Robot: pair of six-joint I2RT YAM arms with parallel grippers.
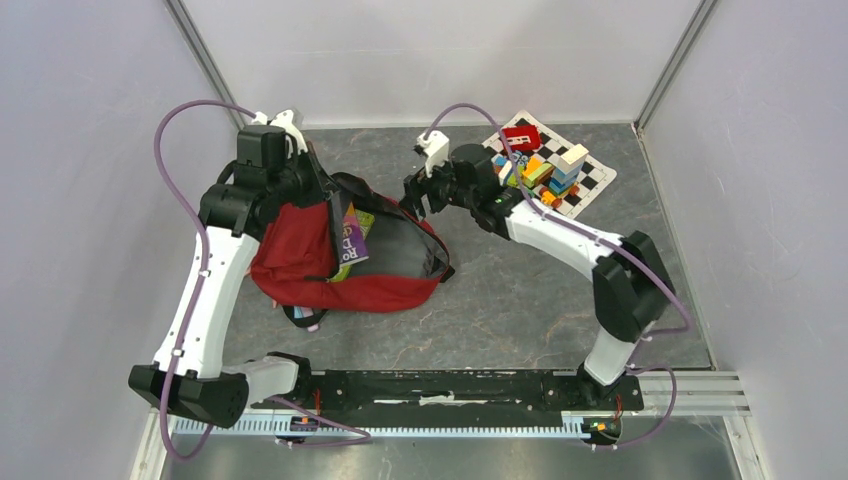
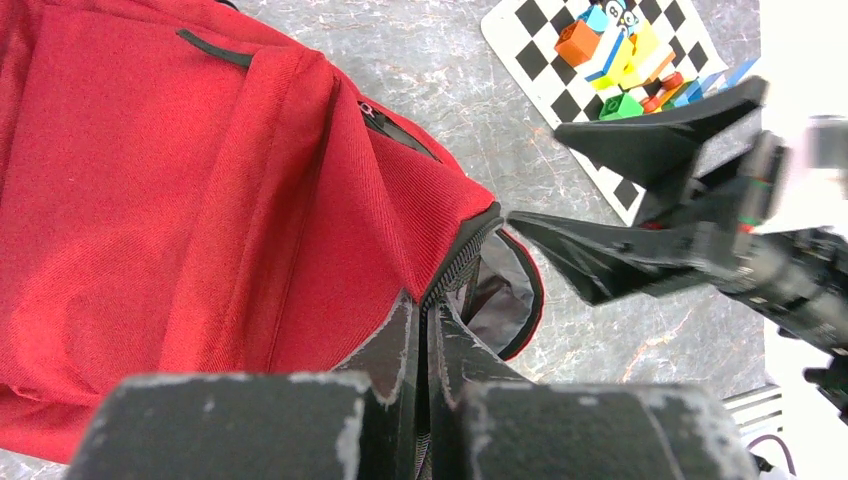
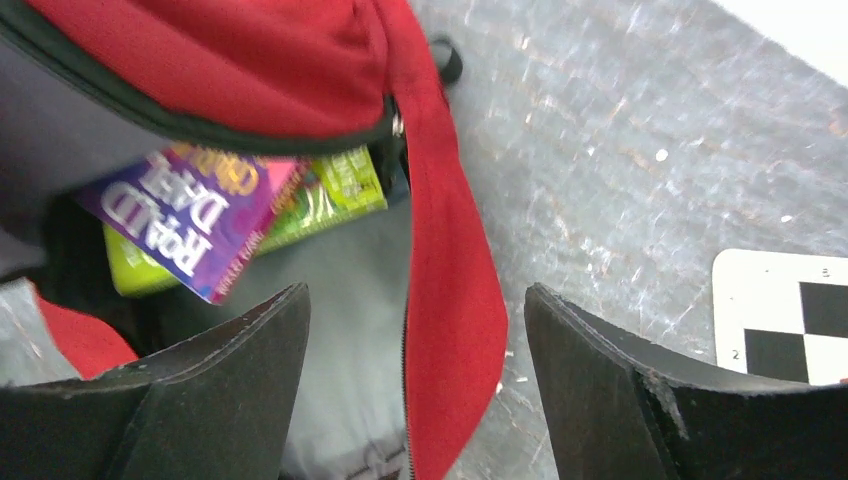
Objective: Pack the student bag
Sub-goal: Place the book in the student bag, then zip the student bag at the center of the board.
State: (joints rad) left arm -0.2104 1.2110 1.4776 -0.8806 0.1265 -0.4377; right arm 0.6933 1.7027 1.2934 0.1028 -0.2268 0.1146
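Left tool (image 2: 425, 312) pinches student bag (image 2: 200, 200) rim; book (image 3: 190, 215) partly hidden.

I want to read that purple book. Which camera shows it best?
Right wrist view: the purple book is close, its lettering legible. The top view shows it small; the left wrist view, not at all.

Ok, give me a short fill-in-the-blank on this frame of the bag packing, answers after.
1. The purple book sits ___ the backpack.
2. The left gripper is ___ on the backpack's zipper rim.
3. The right gripper is ___ and holds nothing.
4. The toy blocks lie on a ___ board.
Missing words: inside; shut; open; checkered.
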